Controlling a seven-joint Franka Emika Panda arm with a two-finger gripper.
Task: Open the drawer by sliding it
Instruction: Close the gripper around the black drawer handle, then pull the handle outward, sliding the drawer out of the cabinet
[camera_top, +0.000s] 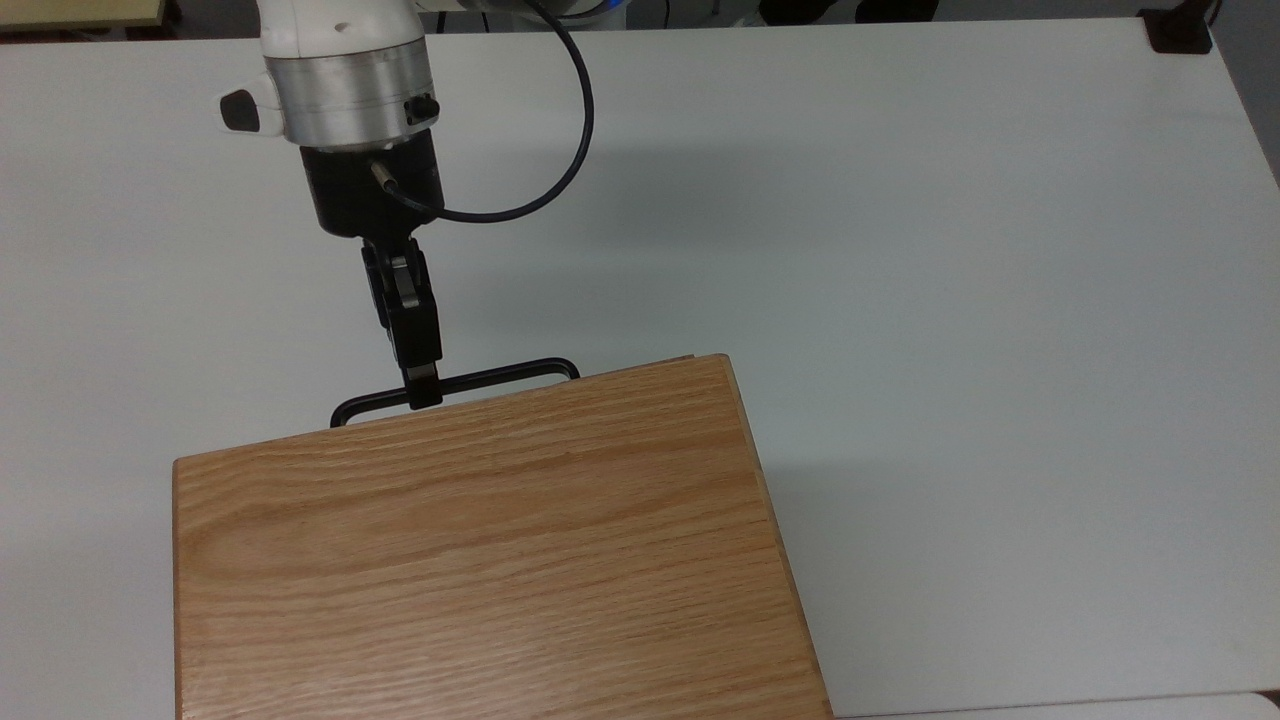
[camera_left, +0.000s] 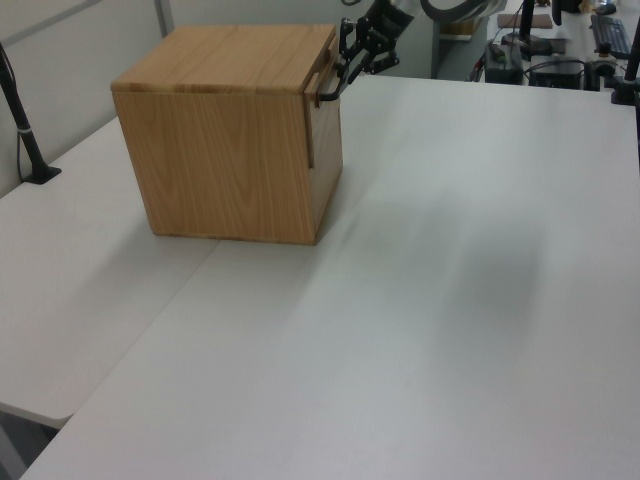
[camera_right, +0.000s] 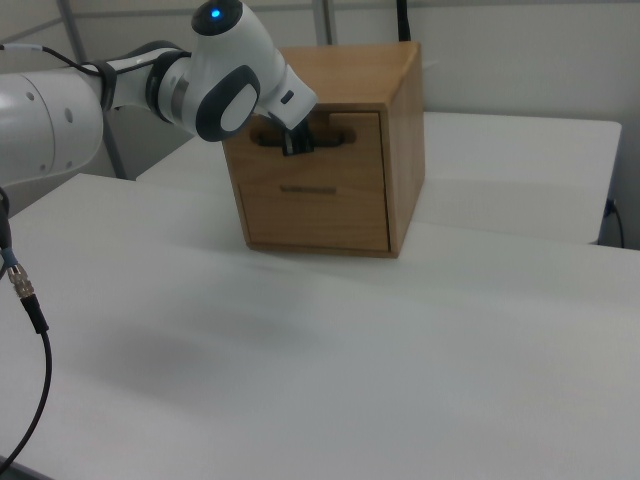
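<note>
A: Where does the drawer sit?

B: At the top of the front face of the oak cabinet, which stands on the white table. In the right view the drawer's wide front panel fills the upper part of that face, with a second panel below it. In the left view its front panel stands just proud of the cabinet's side wall, so it looks slid out a little.

A: And the handle?

B: A thin black bar handle juts out from the far edge of the cabinet top in the top view, running from the top view's left to right. In the left view the handle shows at the cabinet's upper far corner.

A: Where is the gripper?

B: The gripper reaches in from the far side of the table and meets the bar left of its middle in the top view. In the right view the gripper is at the drawer front, right at the handle, partly behind the white arm. In the left view the gripper touches the handle partway along it.

A: Fingers?

B: Closed round the bar, gripping the handle; the black fingers lie in 1 narrow line in the top view.

A: Anything else?

B: A black cable loops from the wrist over the table.
</note>
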